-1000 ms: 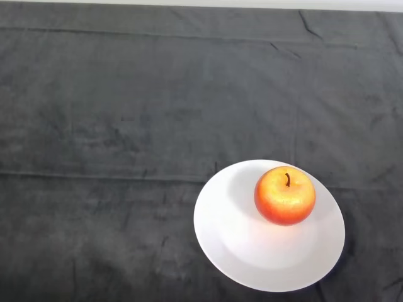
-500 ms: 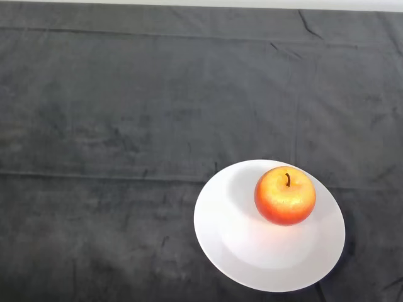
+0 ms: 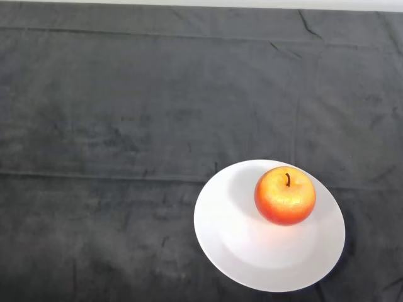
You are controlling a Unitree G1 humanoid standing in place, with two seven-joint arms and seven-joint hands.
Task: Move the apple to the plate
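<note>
A red and yellow apple (image 3: 284,195) stands upright, stem up, on a white round plate (image 3: 233,242) at the lower right of the head view. It rests on the far right part of the plate, inside the rim. The plate lies flat on the dark cloth.
The dark grey cloth (image 3: 126,126) covers the whole table, with a few creases across it. The table's far edge (image 3: 201,5) runs along the top of the view.
</note>
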